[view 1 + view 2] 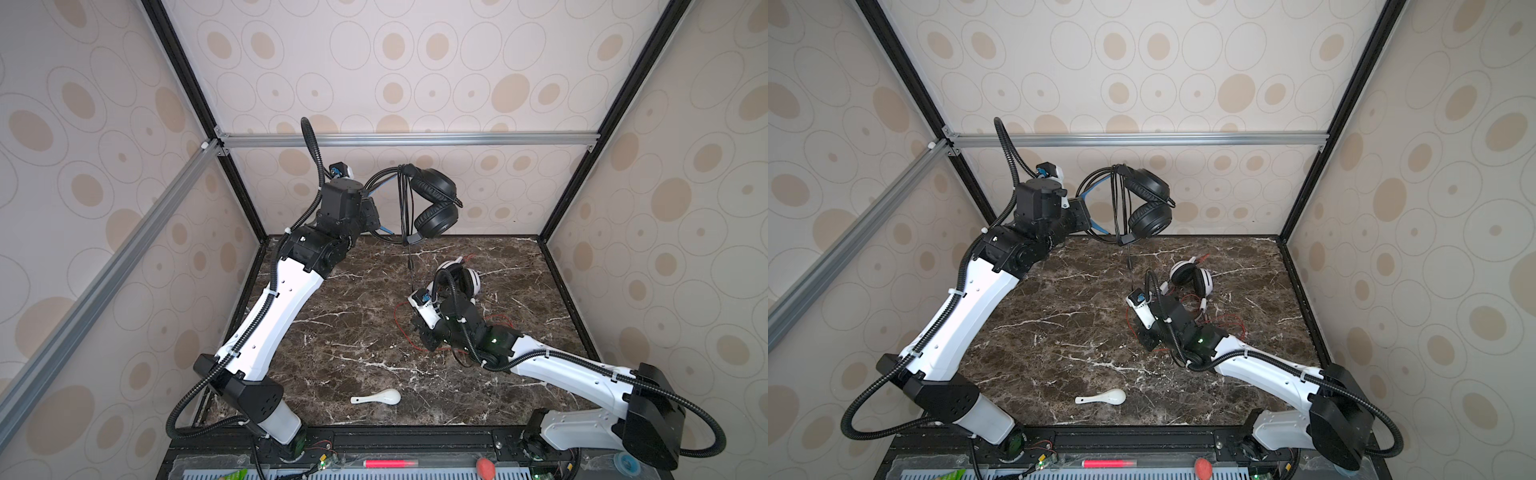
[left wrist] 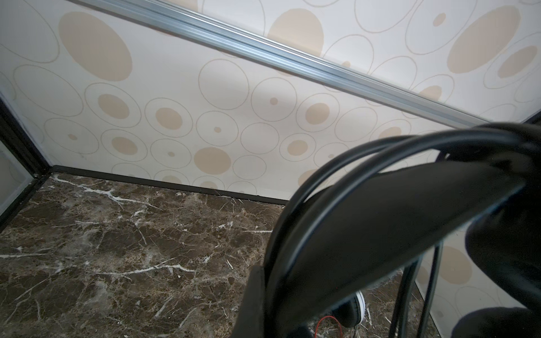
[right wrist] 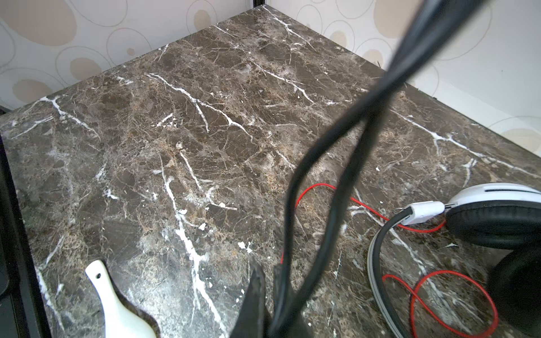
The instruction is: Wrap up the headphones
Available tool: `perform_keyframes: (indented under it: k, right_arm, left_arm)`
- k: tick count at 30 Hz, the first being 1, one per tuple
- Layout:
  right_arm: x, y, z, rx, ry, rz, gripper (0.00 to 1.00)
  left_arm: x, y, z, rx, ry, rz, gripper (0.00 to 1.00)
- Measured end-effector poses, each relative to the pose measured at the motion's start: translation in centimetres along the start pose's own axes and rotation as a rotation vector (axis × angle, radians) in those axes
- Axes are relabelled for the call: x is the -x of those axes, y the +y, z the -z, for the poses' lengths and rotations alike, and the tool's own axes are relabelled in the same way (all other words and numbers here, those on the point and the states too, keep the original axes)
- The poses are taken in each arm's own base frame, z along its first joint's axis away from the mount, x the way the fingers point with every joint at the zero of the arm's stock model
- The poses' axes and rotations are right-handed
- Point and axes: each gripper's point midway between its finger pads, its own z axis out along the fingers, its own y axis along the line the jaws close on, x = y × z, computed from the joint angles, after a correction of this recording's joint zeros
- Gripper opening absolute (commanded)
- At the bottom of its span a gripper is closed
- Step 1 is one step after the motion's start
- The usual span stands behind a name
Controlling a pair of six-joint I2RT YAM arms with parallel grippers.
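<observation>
1. Rear: left pincer (image 1: 1086, 216) raised, clamped on the headband of the black headset (image 1: 1149, 203); earcups hang clear above the tabletop (image 1: 1038, 340).
2. Loops of black cord (image 1: 1119, 199) drape over the headband; the loose end drops toward the right pincer (image 1: 1148, 338).
3. Low over the tabletop: right pincer near the white headset (image 1: 1194, 279), which lies amid loose red cord (image 1: 1233, 318).
4. Front edge: white spoon (image 1: 1102, 398), well apart.

Top views high above marble table (image 1: 353, 332); wrist views close, oblique.
</observation>
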Motion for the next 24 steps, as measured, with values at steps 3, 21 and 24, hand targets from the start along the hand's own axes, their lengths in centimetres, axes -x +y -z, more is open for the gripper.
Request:
perform_keyframes:
  k: [3,21,24]
  right_arm:
    - [0.1,1.0,0.8,0.007,0.006,0.032,0.00]
    - [7.0,3.9,5.3,0.023,-0.044,0.252,0.00]
    - [9.1,3.8,6.1,0.009,-0.071,0.292,0.00]
  left_arm:
    - [-0.6,0.3,-1.2,0.020,0.010,-0.007,0.00]
    - [-5.0,4.4,-5.2,0.196,0.027,-0.154,0.00]
    - [-6.5,5.2,-5.6,0.215,0.048,-0.187,0.00]
